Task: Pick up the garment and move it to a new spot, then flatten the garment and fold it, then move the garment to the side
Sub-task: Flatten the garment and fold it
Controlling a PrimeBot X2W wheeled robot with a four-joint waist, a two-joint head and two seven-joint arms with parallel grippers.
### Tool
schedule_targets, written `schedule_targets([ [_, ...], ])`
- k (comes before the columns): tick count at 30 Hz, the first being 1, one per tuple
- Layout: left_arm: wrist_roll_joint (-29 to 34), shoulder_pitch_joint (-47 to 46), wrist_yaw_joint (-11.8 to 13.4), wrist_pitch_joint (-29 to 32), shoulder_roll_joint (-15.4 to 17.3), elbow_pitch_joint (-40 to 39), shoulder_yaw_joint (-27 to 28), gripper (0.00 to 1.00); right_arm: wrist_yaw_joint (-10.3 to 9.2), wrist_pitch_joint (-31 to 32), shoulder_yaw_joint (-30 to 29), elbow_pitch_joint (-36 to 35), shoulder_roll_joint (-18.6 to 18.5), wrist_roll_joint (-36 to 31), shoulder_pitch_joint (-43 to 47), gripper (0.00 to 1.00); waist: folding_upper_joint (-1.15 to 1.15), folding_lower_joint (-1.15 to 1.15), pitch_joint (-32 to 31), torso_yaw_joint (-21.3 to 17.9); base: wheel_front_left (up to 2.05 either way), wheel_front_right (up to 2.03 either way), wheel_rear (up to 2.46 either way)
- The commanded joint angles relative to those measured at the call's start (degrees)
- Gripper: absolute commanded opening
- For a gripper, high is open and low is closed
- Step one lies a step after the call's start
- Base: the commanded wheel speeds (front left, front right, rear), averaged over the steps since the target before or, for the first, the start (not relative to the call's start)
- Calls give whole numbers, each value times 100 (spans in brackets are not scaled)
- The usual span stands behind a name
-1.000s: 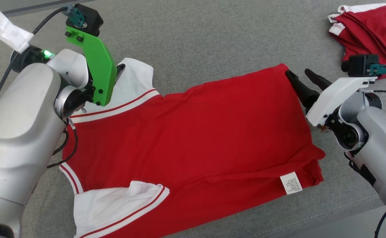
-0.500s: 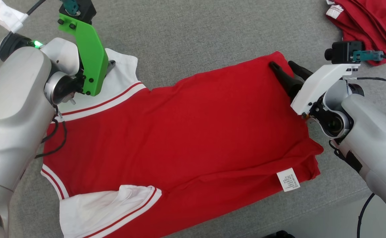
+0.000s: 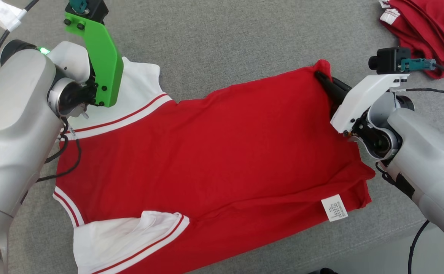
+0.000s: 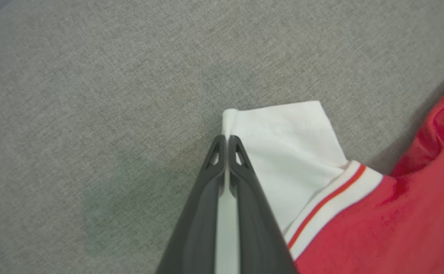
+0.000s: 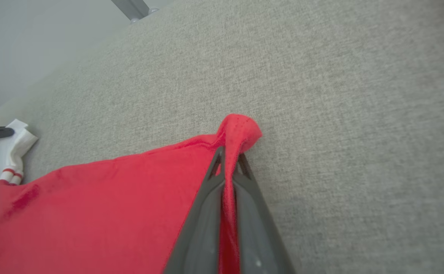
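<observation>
We closed both since last frame: left end effector [image 4: 226,140] clamps garment [image 3: 214,152] at 10 o'clock, right end effector [image 5: 229,154] at 2.

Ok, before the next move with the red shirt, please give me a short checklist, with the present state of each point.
1. The left gripper is shut on the far sleeve corner: ok.
2. The right gripper is shut on the red hem corner: ok.
3. The shirt lies flat: not ok, the near sleeve is rumpled, creases run near the care label.
4. The pile of red clothes is apart from it: ok.
5. Layers held in each grip: cannot tell.
</observation>
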Motion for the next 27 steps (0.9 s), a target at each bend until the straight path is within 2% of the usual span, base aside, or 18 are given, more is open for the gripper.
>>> schedule_targets([
  [1,-47,-43,-15,-125,6,-23,8,0,1,-116,29,10,-49,53,-80,0,0,-1,-50,4,0,0,0],
  [6,-213,85,-15,-450,24,14,-51,0,1,-465,155,102,-139,104,-5,0,0,-1,-318,23,0,0,0],
  [17,-696,519,-15,-715,101,25,-315,0,1,-863,473,204,-319,336,392,0,0,-1,-1176,156,0,0,0],
  [21,-885,679,-15,-651,162,-153,-455,0,1,-889,664,47,-409,417,563,0,0,-1,-1440,213,0,0,0],
  [27,-1378,996,-15,-228,368,-625,-680,0,1,-910,933,-37,-579,495,789,0,0,-1,-1829,298,0,0,0],
])
